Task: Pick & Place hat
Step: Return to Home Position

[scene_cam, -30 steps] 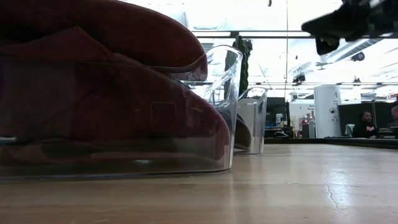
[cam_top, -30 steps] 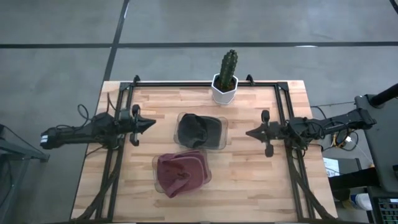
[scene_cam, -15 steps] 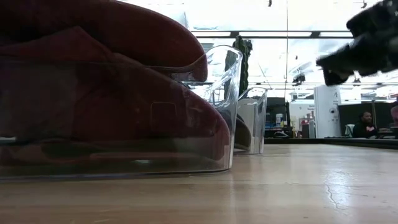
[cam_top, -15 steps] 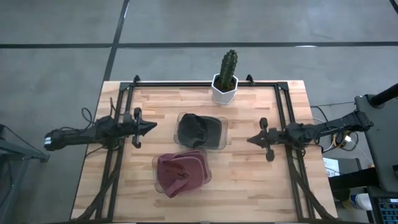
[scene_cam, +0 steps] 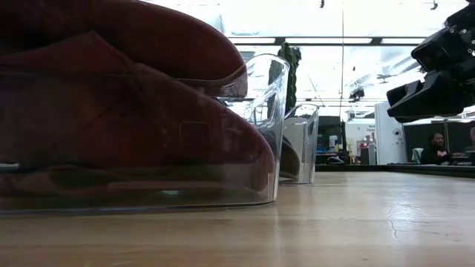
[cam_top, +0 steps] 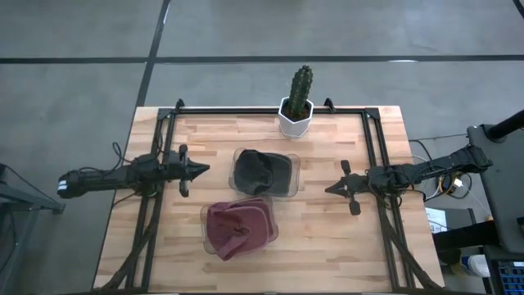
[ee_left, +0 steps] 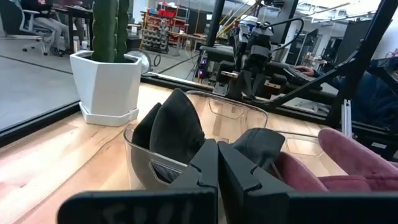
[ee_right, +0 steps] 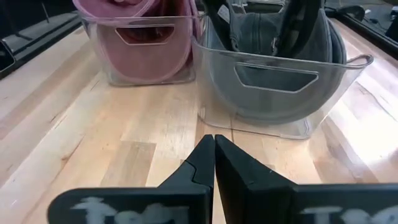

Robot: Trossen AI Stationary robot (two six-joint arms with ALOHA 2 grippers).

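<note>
Black fingers of the left gripper (cam_top: 204,170) are pressed together on nothing, hovering over the left part of the wooden table (cam_top: 327,246) and aimed toward its middle. From the left wrist the closed fingers (ee_left: 205,171) point at the rear bin (ee_left: 140,158), which holds the black cap (ee_left: 177,127).

Across the table the right gripper (cam_top: 329,188) mirrors it. It is likewise clenched and empty, and it points inward from the right side, well apart from both bins. In the right wrist view its fingers (ee_right: 202,158) meet in a thin seam above bare boards, short of the two containers.

Between the two arms sits the rear bin (cam_top: 295,176), a clear tub with the black cap (cam_top: 256,172) crumpled inside. Just in front of it, touching or nearly so, stands the front bin (cam_top: 273,228), also transparent, and the red cap (cam_top: 236,228) lies inside this one. It fills most of the tub, with part of it bulging above the rim. In the low view the red cap (scene_cam: 111,104) looms large behind the clear wall of the front bin (scene_cam: 271,89).

At the far edge of the table, a cactus (cam_top: 301,85) stands upright in a white pot (cam_top: 294,120), behind the rear bin. A person (scene_cam: 436,148) sits in the room beyond the table.
</note>
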